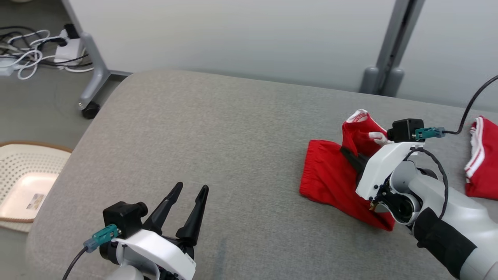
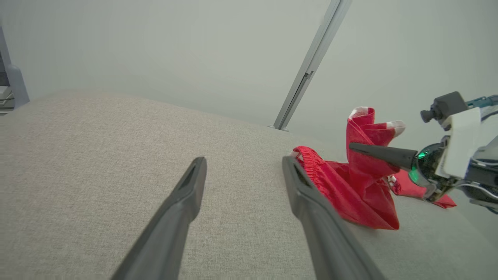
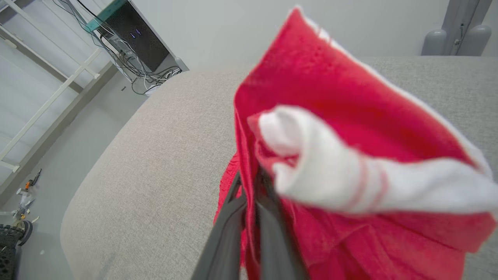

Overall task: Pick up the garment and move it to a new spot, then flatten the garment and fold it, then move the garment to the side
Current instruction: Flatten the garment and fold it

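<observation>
A red garment [image 1: 330, 175] with white trim lies on the right side of the grey padded table [image 1: 194, 136]. One part of it is pulled up into a peak. My right gripper [image 1: 345, 151] is shut on that raised fold. Close up in the right wrist view, the two fingers [image 3: 233, 217] pinch the red cloth [image 3: 350, 128], with a white cuff just above them. From the left wrist view the garment [image 2: 350, 190] sits to the right, and the right gripper [image 2: 352, 146] reaches into it. My left gripper [image 1: 192, 187] hovers open over bare table at the front left, well apart from the cloth, its fingers [image 2: 183, 202] spread wide.
A second red and white piece of cloth [image 1: 482, 163] lies at the table's right edge. On the floor to the left stand a white perforated basket [image 1: 27, 179], a tangle of cables [image 1: 39, 50] and a wheeled frame leg [image 1: 93, 77]. A grey post [image 1: 389, 46] rises behind the table.
</observation>
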You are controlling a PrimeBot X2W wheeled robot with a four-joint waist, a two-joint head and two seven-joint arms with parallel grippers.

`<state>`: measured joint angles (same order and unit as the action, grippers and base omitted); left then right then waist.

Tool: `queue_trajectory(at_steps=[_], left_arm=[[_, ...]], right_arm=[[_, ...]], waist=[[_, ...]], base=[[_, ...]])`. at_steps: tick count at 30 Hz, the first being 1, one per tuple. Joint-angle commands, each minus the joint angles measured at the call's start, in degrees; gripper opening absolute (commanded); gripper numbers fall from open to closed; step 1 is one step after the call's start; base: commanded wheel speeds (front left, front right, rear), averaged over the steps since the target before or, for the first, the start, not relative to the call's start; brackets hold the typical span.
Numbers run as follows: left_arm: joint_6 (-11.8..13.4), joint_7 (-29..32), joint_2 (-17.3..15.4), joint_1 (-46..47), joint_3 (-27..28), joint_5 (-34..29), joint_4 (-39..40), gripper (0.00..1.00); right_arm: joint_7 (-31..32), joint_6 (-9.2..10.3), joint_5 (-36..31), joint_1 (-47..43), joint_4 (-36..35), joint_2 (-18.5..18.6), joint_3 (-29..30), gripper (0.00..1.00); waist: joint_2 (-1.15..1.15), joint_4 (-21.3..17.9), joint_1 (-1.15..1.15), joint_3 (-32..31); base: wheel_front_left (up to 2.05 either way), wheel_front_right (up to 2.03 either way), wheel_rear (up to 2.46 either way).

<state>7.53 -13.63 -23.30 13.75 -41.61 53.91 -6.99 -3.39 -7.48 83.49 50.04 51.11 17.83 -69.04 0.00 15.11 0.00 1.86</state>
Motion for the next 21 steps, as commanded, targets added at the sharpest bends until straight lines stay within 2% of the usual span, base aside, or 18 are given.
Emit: queue_trajectory(at_steps=[1, 5, 6, 7, 10, 12, 13, 14, 15, 21], left_arm=[[-0.39, -0.17, 0.05, 0.9, 0.06, 0.01, -0.47, 1.0], [-0.7, -0.28, 0.5, 1.04, 0.0, 0.02, -1.0, 1.0], [-0.81, -0.31, 0.62, 1.1, 0.01, 0.02, -1.18, 1.0], [-0.92, -0.38, 0.73, 1.17, 0.05, 0.02, -1.38, 1.0], [-1.01, -0.42, 1.09, 1.26, 0.01, 0.14, -1.86, 1.0], [-1.24, -0.46, 1.22, 1.42, -0.03, 0.23, -2.16, 1.0], [-1.35, -0.47, 1.28, 1.57, -0.06, 0.24, -2.31, 1.0], [-1.42, -0.46, 1.34, 1.74, -0.09, 0.25, -2.47, 1.0], [-1.44, -0.44, 1.41, 1.93, -0.13, 0.25, -2.64, 1.0], [-1.45, -0.15, 1.06, 1.64, -0.12, 0.55, -3.38, 1.0]], right_arm=[[1.08, -0.03, 0.7, 0.65, 1.77, -0.68, -0.02, 0.0], [1.65, -0.03, 0.77, 1.14, 3.69, -2.03, -0.19, 0.0], [1.74, -0.03, 0.79, 1.32, 4.11, -2.21, -0.21, 0.04], [1.88, -0.03, 0.67, 1.4, 4.39, -2.38, -0.35, 0.17], [2.85, -0.03, 0.35, 1.61, 4.6, -3.14, -0.88, 0.24], [3.15, -0.03, 0.15, 1.88, 4.75, -3.91, -1.13, 0.35], [3.32, -0.03, 0.01, 1.94, 4.81, -4.29, -1.27, 0.46], [3.3, -0.03, -0.19, 2.04, 4.9, -4.57, -1.38, 0.77], [3.14, -0.03, -0.45, 2.23, 4.9, -4.82, -1.5, 1.0], [2.58, -0.03, -1.04, 2.0, 2.53, -5.37, -2.13, 1.0]], waist=[[0.0, 1.72, 0.0, 0.69], [0.0, 2.6, 0.0, 1.13], [0.0, 2.78, 0.0, 1.29], [0.0, 2.89, 0.0, 1.42], [0.0, 3.0, 0.0, 1.73], [0.0, 2.88, 0.0, 1.93], [0.0, 2.79, 0.0, 2.01], [0.0, 2.68, 0.0, 2.06], [0.0, 2.58, 0.0, 2.1], [0.0, 1.15, 0.0, 1.15]], base=[[0.0, 0.0, 0.0], [0.0, 0.0, 0.0], [0.0, 0.0, 0.0], [0.0, 0.0, 0.0], [0.0, 0.0, 0.0], [0.0, 0.0, 0.0], [0.0, 0.0, 0.0], [0.0, 0.0, 0.0], [0.0, 0.0, 0.0], [0.0, 0.0, 0.0]])
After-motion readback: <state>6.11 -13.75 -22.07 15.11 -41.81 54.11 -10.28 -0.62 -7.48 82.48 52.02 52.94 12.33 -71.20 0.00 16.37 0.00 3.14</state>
